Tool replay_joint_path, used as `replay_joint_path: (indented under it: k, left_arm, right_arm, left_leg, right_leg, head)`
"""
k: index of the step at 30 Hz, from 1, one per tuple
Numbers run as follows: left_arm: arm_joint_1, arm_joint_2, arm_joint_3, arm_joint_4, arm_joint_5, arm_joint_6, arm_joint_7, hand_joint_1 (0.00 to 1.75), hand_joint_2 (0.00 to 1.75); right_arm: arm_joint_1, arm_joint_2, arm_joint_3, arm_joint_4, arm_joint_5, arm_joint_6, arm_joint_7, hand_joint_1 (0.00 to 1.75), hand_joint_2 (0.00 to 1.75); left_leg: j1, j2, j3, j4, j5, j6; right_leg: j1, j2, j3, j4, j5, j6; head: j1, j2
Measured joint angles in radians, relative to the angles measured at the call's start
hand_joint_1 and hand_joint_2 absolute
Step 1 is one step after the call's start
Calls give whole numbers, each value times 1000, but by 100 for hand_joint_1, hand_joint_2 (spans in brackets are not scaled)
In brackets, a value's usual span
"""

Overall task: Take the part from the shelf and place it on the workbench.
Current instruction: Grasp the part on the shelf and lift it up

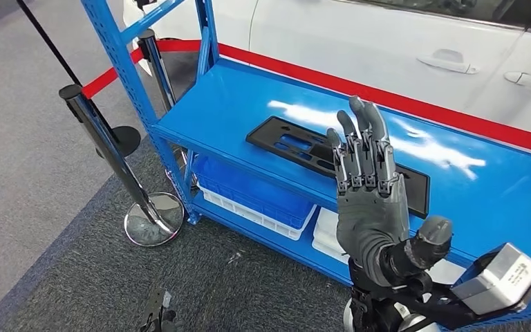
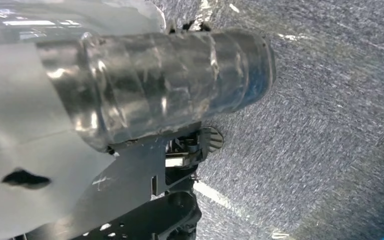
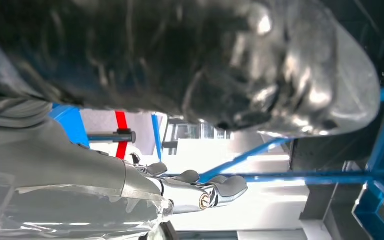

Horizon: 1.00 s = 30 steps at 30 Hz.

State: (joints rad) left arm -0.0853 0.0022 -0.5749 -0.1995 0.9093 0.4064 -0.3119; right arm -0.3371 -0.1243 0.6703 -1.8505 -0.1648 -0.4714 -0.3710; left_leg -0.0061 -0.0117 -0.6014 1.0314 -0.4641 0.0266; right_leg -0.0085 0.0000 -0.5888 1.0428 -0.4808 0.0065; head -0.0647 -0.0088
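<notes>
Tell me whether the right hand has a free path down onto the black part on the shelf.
Probably yes. The right hand hovers open, fingers apart, in front of the black part, which lies flat and alone on the blue shelf; nothing visible stands between them.

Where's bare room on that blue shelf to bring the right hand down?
Bare blue shelf lies left of the black part, toward the upright, and right of it toward the far corner. The middle is crowded: the right hand is raised in front of the part.

One black part [image 1: 297,149], one blue shelf [image 1: 214,117], two white bins [image 1: 249,207], two stanchions [image 1: 110,149], one white car [image 1: 387,41].
</notes>
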Motion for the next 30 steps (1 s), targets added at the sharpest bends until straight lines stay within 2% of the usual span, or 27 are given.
replay_joint_path:
  k: [3,4,5,7,8,9,10,12,13,14,15,18,19,20,23,24,25,26,28,29,30]
  left_arm:
    - [0,0,0,0,0,-2,0,0,0]
    - [0,1,0,0,0,-3,-1,0,0]
    - [0,1,0,0,0,-4,-1,0,0]
    - [1,1,0,0,-1,-6,-1,0,0]
    - [3,1,0,0,-1,-7,-1,0,0]
    - [4,1,0,0,-1,-8,-1,0,0]
    - [5,1,0,0,-1,-9,0,0,0]
    - [5,2,0,0,-1,-10,0,0,0]
    - [5,2,0,0,-1,-10,0,0,0]
    - [4,2,0,0,-2,-10,0,0,0]
    - [4,3,-1,0,-2,-10,-1,0,0]
    - [5,3,-1,0,-2,-11,-1,0,0]
    - [6,4,-1,0,-2,-11,-2,0,0]
    - [6,5,-1,0,-2,-11,-2,0,0]
    - [4,7,-2,0,-2,-12,-3,0,0]
    - [4,7,-2,0,-2,-12,-4,0,0]
    - [6,7,-2,0,-3,-12,-5,0,0]
    - [7,7,-2,0,-5,-11,-7,0,0]
    - [7,7,-2,0,-10,-9,-11,0,0]
    - [5,7,-3,0,-13,-7,-12,0,0]
    - [3,7,-4,0,-14,-6,-13,0,0]
  right_arm:
    - [0,0,0,0,0,1,0,0,0]
    - [0,0,0,0,0,1,0,0,0]
    - [0,0,0,0,0,2,1,0,0]
    - [0,0,0,0,0,3,1,0,0]
    - [0,0,0,0,0,3,1,0,0]
    - [1,0,0,1,0,3,1,0,0]
    - [1,1,0,1,0,3,1,0,0]
    - [2,1,0,1,0,4,3,0,0]
    - [2,0,0,1,0,4,4,0,0]
    - [2,0,0,1,0,4,5,0,0]
    - [2,0,0,1,0,4,5,0,0]
    - [3,1,0,2,0,4,7,0,0]
    - [2,0,0,2,0,4,7,0,0]
    - [2,0,0,2,0,4,7,0,0]
    - [7,0,0,2,0,4,13,0,0]
    - [10,0,0,2,0,4,15,0,0]
    - [11,0,0,2,1,4,17,0,0]
    - [12,0,0,2,2,4,18,0,0]
    - [14,0,0,3,4,3,18,0,0]
    - [15,-1,0,3,4,3,19,0,0]
    - [17,-1,0,4,5,3,21,0,0]
  left_leg:
    - [2,2,-1,5,-6,-15]
    - [3,3,-11,30,-18,-21]
    - [5,4,-33,74,-37,-27]
    - [8,5,-107,206,-83,-35]
    - [9,5,-141,258,-92,-37]
    - [9,5,-161,277,-82,-38]
    - [9,5,-159,254,-51,-37]
    - [8,5,-109,125,33,-30]
    - [5,6,-78,63,57,-25]
    - [1,6,-56,23,63,-19]
    - [-3,5,-44,3,56,-13]
    - [-4,3,-19,-21,38,8]
    - [-2,3,-8,-26,34,15]
    - [-1,3,4,-30,29,22]
    - [-1,3,32,-33,6,31]
    - [-1,3,44,-32,-2,31]
    - [-1,2,58,-32,-12,30]
    - [0,2,73,-31,-22,29]
    - [0,0,100,-27,-46,20]
    - [0,-2,105,-24,-57,14]
    - [-1,-3,104,-22,-66,7]
  right_leg:
    - [-2,1,10,-12,4,-11]
    - [-4,0,18,-18,5,-16]
    - [-6,-1,26,-22,4,-20]
    - [-5,-3,37,-24,-3,-26]
    - [-4,-3,42,-24,-8,-27]
    - [-3,-2,49,-24,-14,-27]
    - [-3,-1,58,-24,-21,-26]
    - [-4,1,79,-25,-39,-23]
    - [-3,2,87,-27,-47,-19]
    - [-2,2,91,-30,-54,-14]
    - [-2,2,97,-32,-57,-9]
    - [-2,1,111,-22,-55,6]
    - [-2,1,100,3,-59,9]
    - [-3,1,76,47,-70,12]
    - [-3,2,-54,225,-135,19]
    - [-3,1,-86,251,-146,20]
    - [-4,1,-102,242,-136,21]
    - [-5,1,-103,199,-102,20]
    - [-6,1,-84,76,4,19]
    - [-5,1,-76,33,42,14]
    - [-3,2,-74,12,64,8]
  head:
    - [0,0]
    - [-3,0]
    - [-5,0]
    - [-9,0]
    - [-8,0]
    - [-8,0]
    - [-9,0]
    - [-8,0]
    - [-7,0]
    - [-6,0]
    - [-5,0]
    - [-2,0]
    - [-1,0]
    - [0,0]
    - [2,0]
    - [2,0]
    - [2,0]
    - [3,0]
    - [3,0]
    - [4,0]
    - [3,0]
